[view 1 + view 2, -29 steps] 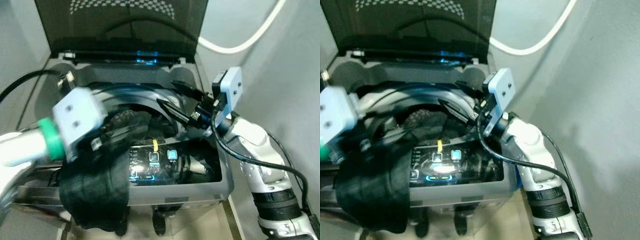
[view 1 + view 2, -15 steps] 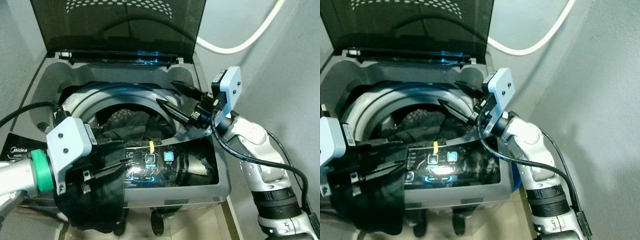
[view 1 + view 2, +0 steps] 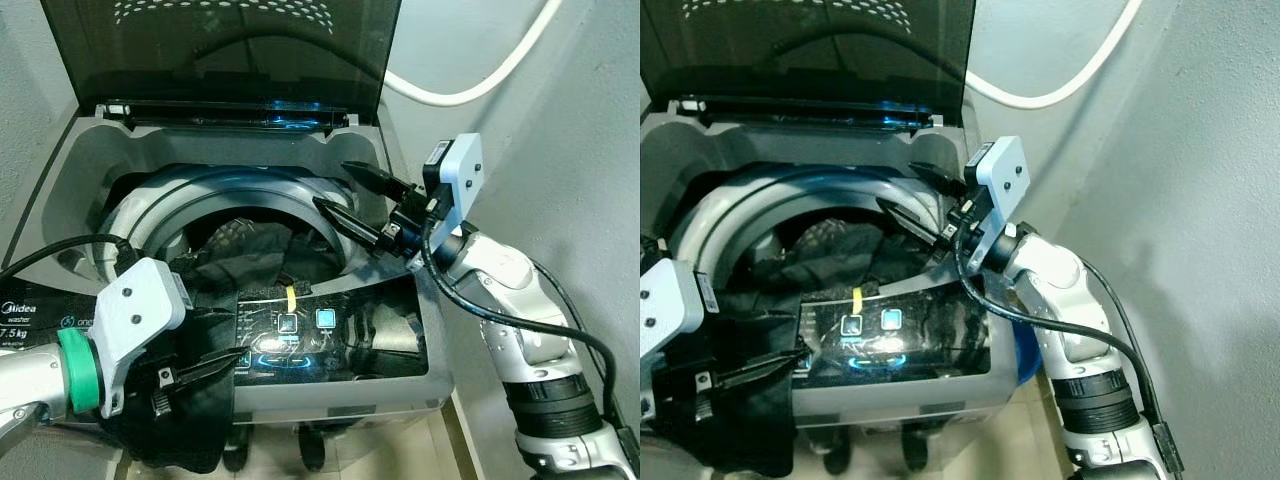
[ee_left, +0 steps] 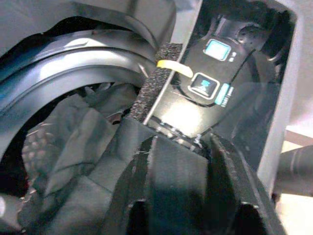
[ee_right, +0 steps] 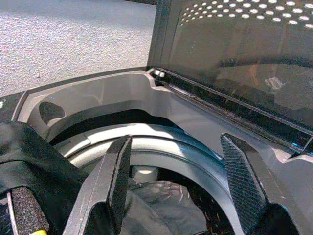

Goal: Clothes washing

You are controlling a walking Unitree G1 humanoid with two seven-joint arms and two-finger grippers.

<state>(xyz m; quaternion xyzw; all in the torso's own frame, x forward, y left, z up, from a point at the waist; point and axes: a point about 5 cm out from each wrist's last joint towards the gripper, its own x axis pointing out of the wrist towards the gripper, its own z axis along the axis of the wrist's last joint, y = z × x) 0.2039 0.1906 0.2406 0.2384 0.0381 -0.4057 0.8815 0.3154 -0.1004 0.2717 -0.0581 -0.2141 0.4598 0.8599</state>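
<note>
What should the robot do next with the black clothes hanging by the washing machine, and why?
Probably close the left hand and lift it up and forward over the drum opening. Its fingers are open over a black garment that hangs down the washer's front, over the control panel. The lid is up, clothes already lie inside, and the right hand hovers open above the rim.

Both eye views look steeply down on the open washing machine — sharing its drum; each wrist view sits close, facing that same drum — from opposite sides.
</note>
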